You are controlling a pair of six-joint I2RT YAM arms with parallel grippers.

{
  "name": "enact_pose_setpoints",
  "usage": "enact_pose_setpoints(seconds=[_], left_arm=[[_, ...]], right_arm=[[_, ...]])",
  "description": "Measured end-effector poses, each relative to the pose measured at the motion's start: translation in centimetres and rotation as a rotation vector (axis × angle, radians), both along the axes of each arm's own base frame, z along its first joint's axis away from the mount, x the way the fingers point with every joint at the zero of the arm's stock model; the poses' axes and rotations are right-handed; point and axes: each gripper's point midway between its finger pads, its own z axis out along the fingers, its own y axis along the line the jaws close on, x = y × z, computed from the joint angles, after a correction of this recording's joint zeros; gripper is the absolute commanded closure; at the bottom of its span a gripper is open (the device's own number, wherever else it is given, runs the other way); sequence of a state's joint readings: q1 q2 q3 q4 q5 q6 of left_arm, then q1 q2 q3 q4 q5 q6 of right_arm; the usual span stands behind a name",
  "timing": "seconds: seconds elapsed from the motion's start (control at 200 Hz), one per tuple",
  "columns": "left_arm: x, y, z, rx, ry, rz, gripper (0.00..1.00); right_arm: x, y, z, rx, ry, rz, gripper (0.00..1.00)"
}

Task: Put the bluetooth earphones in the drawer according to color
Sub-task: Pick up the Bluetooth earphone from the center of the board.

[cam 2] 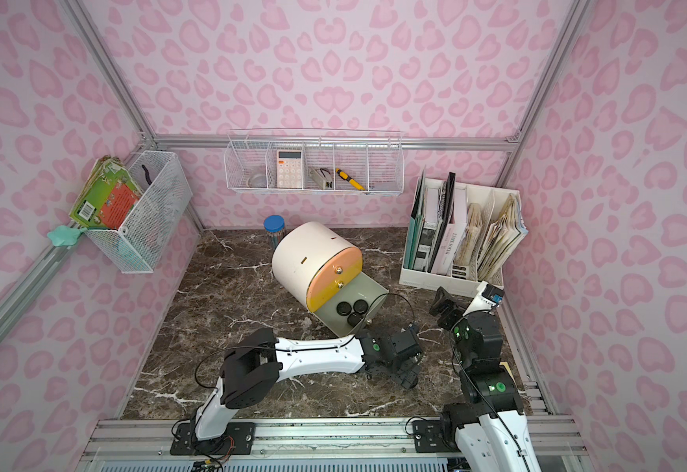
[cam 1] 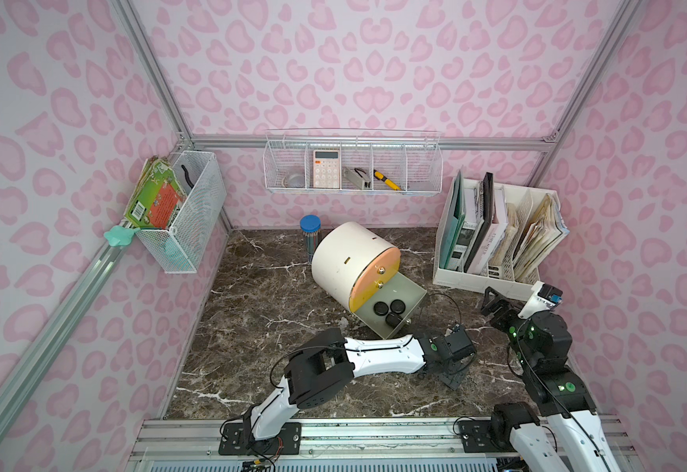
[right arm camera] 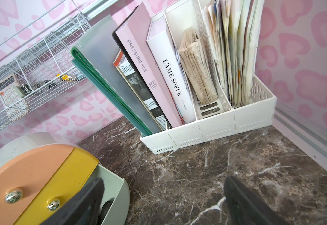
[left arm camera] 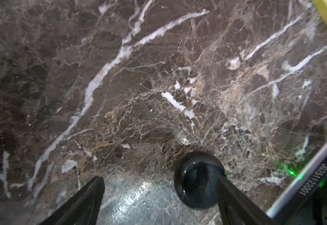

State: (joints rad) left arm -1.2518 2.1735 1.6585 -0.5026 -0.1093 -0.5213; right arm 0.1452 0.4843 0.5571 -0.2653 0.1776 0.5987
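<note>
A brown marble tabletop (cam 1: pixel 252 286) inside a pink-patterned booth. A white barrel-shaped cabinet (cam 1: pixel 346 253) lies at the centre. Its peach and yellow drawers are shut and its grey-green drawer (cam 1: pixel 409 292) is pulled out toward the near right, with at least three black earphone cases (cam 1: pixel 387 308) inside. No lilac or white cases are in view.

One more black case (left arm camera: pixel 197 181) lies on the marble just near of the open drawer. It shows only in the left wrist view, because the gripper covers it from above. It is a glossy, rounded pebble, likely light, hard and slippery, with no edge to catch. A pinch across its widest middle, with the pads low and flat against its sides, looks safest. A high or off-centre squeeze could squirt it away.

The left arm stretches low across the near side of the table, elbow bent and wrist pitched down. The left gripper (left arm camera: pixel 158 181) is at the marble with its jaws spread wide. The case sits between them against one finger, not centred and not clamped.

The right arm is folded upright at the near right. The right gripper (right arm camera: pixel 166 204) hangs empty with its jaws fully apart, above bare marble between the drawer and the white file rack (cam 1: pixel 476 282).
</note>
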Motion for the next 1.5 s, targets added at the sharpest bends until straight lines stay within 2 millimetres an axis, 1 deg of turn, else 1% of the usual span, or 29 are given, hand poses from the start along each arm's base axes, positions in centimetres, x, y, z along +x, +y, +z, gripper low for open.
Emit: enact_pose_setpoints(seconds=[0.12, 0.35, 0.59, 0.985, 1.055, 1.15, 1.255, 1.34, 1.42, 1.5], left_arm=[[-0.3, -0.6, -0.8, 0.005, 0.018, -0.004, 0.14], [-0.9, -2.2, -1.0, -0.015, 0.013, -0.025, 0.14], [-1.0, -2.4, -0.9, -0.013, 0.002, -0.026, 0.13], [0.1, -0.9, -0.7, 0.033, -0.067, 0.033, 0.15], [0.4, -0.1, -0.5, 0.054, -0.088, 0.047, 0.15], [1.0, 1.6, -0.1, 0.100, -0.115, 0.068, 0.15], [1.1, 2.7, 0.4, 0.128, -0.126, 0.076, 0.14], [1.0, 2.7, 1.6, 0.106, -0.128, 0.074, 0.14], [0.5, 2.3, 2.5, 0.072, -0.119, 0.058, 0.13], [0.0, 1.9, 2.4, 0.057, -0.098, 0.042, 0.12]], right_arm=[[0.1, -0.1, -0.2, -0.001, 0.010, -0.004, 0.02], [0.4, -0.1, -0.4, -0.002, 0.023, -0.005, 0.01], [0.6, -0.1, -0.7, -0.001, 0.035, -0.004, 0.01], [0.8, -0.1, -0.7, 0.009, 0.042, 0.010, 0.01], [0.8, 0.0, -0.7, 0.011, 0.042, 0.014, 0.02], [0.8, -0.1, -0.7, 0.012, 0.042, 0.012, 0.02], [0.7, -0.2, -0.6, 0.013, 0.039, 0.011, 0.02], [0.7, -0.1, -0.4, 0.015, 0.033, 0.015, 0.01], [0.7, -0.1, -0.4, 0.015, 0.033, 0.015, 0.01], [0.7, 0.0, -0.4, 0.017, 0.034, 0.022, 0.01]])
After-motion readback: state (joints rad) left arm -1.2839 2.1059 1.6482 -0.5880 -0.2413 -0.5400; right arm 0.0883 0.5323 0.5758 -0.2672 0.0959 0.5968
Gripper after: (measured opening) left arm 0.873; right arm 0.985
